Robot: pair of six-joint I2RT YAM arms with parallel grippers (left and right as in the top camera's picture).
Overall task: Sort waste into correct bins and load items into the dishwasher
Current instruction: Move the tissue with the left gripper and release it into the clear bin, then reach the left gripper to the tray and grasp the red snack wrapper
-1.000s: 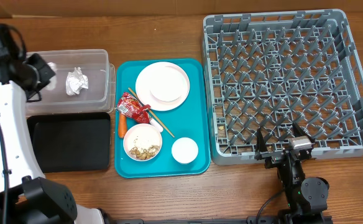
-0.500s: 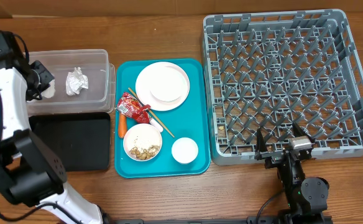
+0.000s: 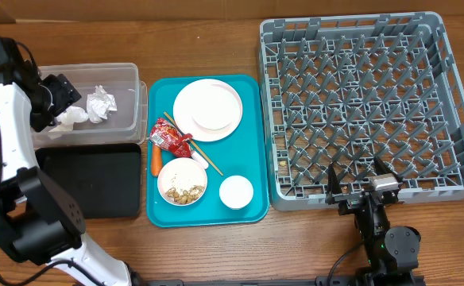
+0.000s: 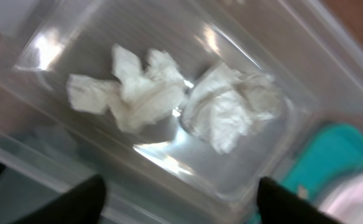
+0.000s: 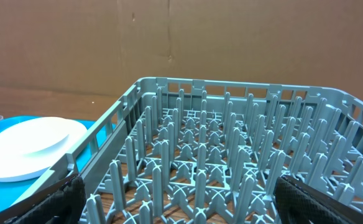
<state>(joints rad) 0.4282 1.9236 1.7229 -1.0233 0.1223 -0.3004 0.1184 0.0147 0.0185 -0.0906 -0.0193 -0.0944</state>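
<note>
My left gripper (image 3: 59,97) hangs open over the left end of the clear tub (image 3: 129,73). In the left wrist view its dark fingertips (image 4: 76,202) stand wide apart with nothing between them. Below them two crumpled paper wads (image 4: 132,90) (image 4: 231,109) lie loose on the tub floor. A red wrapper (image 3: 168,137), a carrot (image 3: 156,161), a bowl of scraps (image 3: 182,181), a plate (image 3: 207,109), a small cup (image 3: 236,191) and a chopstick (image 3: 194,141) sit on the teal tray (image 3: 252,143). My right gripper (image 3: 360,189) stands open at the grey dish rack's (image 3: 367,103) front edge.
The shallow black tray (image 3: 93,181) lies in front of the clear tub, left of the teal tray. In the right wrist view the rack's pegs (image 5: 200,168) fill the frame and the plate (image 5: 26,146) shows at the left. Bare wooden table surrounds everything.
My left gripper has opened over the tub and let go of a paper wad, which now lies beside the first wad. The right arm has not moved.
</note>
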